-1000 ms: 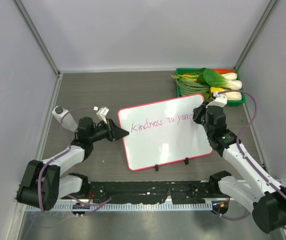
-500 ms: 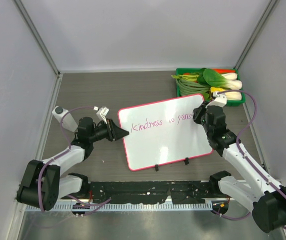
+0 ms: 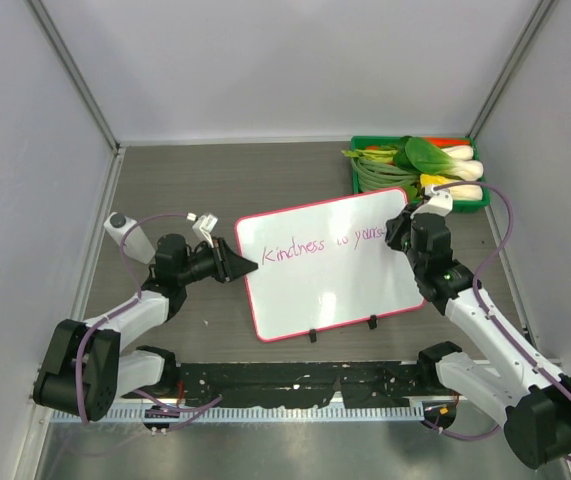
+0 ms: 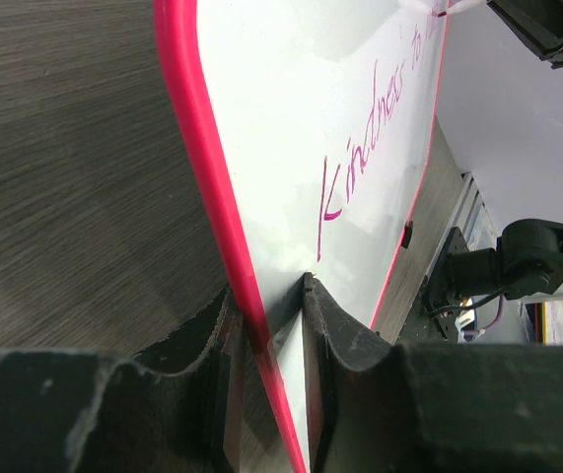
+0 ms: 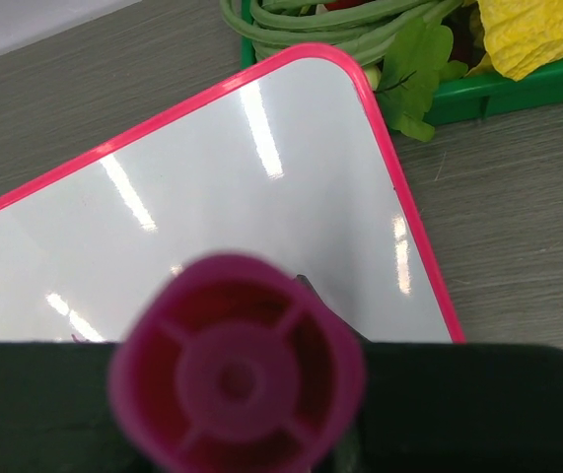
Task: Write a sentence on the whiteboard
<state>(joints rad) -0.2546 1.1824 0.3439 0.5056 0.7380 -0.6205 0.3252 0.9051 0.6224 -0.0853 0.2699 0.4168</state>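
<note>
The whiteboard (image 3: 335, 285) stands tilted on the table, white with a pink frame and two black clips on its near edge. The sentence (image 3: 315, 246) runs across its upper part in thin pink cursive and also shows in the left wrist view (image 4: 358, 143). My left gripper (image 3: 248, 265) is shut on the whiteboard's left edge (image 4: 194, 148), one finger (image 4: 335, 320) on the white face. My right gripper (image 3: 401, 230) hovers at the board's right end, over the last word, shut on a pink marker (image 5: 237, 363). The marker's tip is hidden below its butt end.
A green tray (image 3: 357, 182) of vegetables stands just behind the whiteboard's far right corner, close to my right gripper; its rim (image 5: 518, 94) and leaves (image 5: 414, 69) show in the right wrist view. Grey walls enclose the table on three sides.
My right gripper has edged slightly to the right at the end of the written line. The left gripper and the whiteboard have not moved.
</note>
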